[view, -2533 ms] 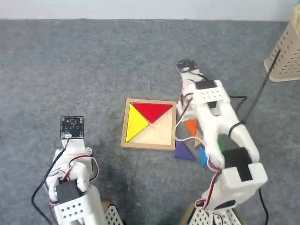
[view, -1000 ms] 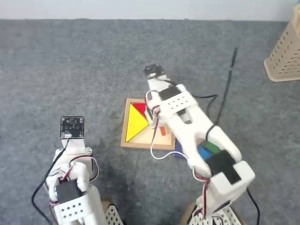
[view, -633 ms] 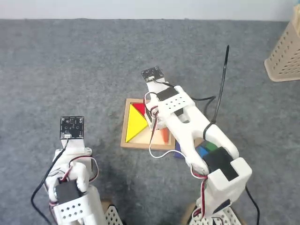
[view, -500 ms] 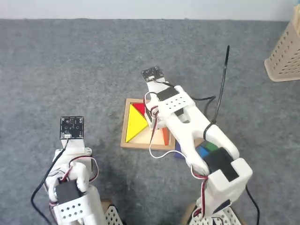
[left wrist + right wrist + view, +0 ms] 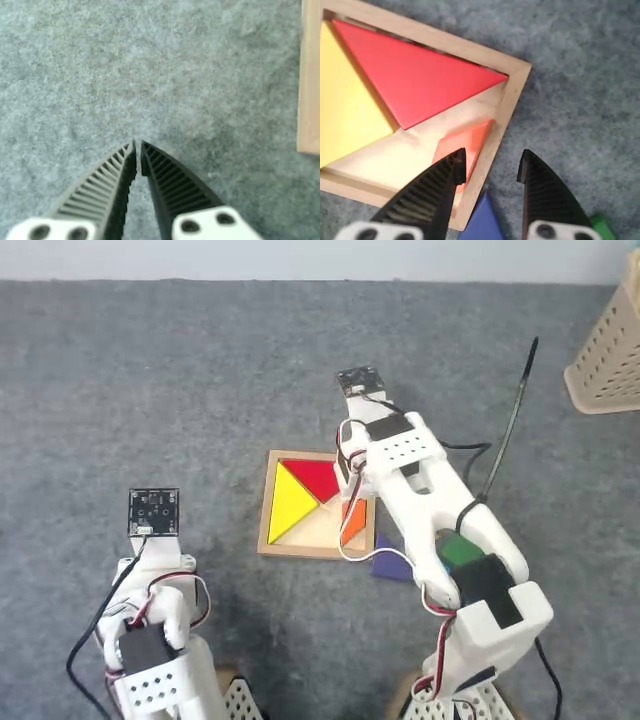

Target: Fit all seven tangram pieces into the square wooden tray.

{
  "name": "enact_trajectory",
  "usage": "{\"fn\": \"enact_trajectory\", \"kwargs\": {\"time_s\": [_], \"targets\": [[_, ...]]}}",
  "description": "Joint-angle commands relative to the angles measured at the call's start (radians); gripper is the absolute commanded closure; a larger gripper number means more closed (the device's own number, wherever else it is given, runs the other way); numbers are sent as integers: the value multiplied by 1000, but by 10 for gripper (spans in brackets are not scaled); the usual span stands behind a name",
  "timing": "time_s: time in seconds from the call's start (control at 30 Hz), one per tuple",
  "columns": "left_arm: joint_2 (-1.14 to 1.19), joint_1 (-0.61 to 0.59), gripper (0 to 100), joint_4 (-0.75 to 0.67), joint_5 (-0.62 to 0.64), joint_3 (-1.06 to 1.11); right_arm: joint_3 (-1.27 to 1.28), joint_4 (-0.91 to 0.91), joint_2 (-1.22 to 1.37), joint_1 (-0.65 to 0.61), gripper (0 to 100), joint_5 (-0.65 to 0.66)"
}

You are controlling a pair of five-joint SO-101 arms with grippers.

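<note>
The square wooden tray (image 5: 270, 502) (image 5: 512, 95) holds a yellow triangle (image 5: 290, 502) (image 5: 345, 115), a red triangle (image 5: 318, 478) (image 5: 415, 85) and an orange piece (image 5: 352, 522) (image 5: 465, 142) lying against its right rim. My right gripper (image 5: 491, 164) hangs open just above that rim, one finger over the orange piece and the other over the carpet, gripping nothing. A purple piece (image 5: 392, 562) (image 5: 482, 222) and a green piece (image 5: 460, 548) (image 5: 601, 224) lie on the carpet to the right of the tray. My left gripper (image 5: 138, 146) is shut and empty over bare carpet left of the tray (image 5: 310, 75).
The right arm (image 5: 430, 490) reaches over the loose pieces and hides part of them. A black cable (image 5: 510, 430) rises beside it. A perforated beige basket (image 5: 610, 350) stands at the far right. The left arm (image 5: 150, 620) sits folded at the near left.
The right arm carried the orange piece from the carpet to the tray, let go of it, and has moved a little to the right. The left arm has kept still.
</note>
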Motion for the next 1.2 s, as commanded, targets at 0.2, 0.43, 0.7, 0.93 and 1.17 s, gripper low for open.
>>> {"fn": "enact_trajectory", "kwargs": {"time_s": [0.2, 0.43, 0.7, 0.93, 1.17], "targets": [[-14, -3, 987, 8, -5, -7, 31, -62, -90, -13, 990, 28], [-14, -3, 987, 8, -5, -7, 77, -124, -1, -36, 989, 77], [-14, -3, 987, 8, -5, -7, -23, -114, 119, 12, 989, 78], [-14, -3, 987, 8, -5, -7, -124, -120, 170, 73, 989, 78], [-14, -3, 987, 8, -5, -7, -164, -96, 166, 82, 986, 78]]}}
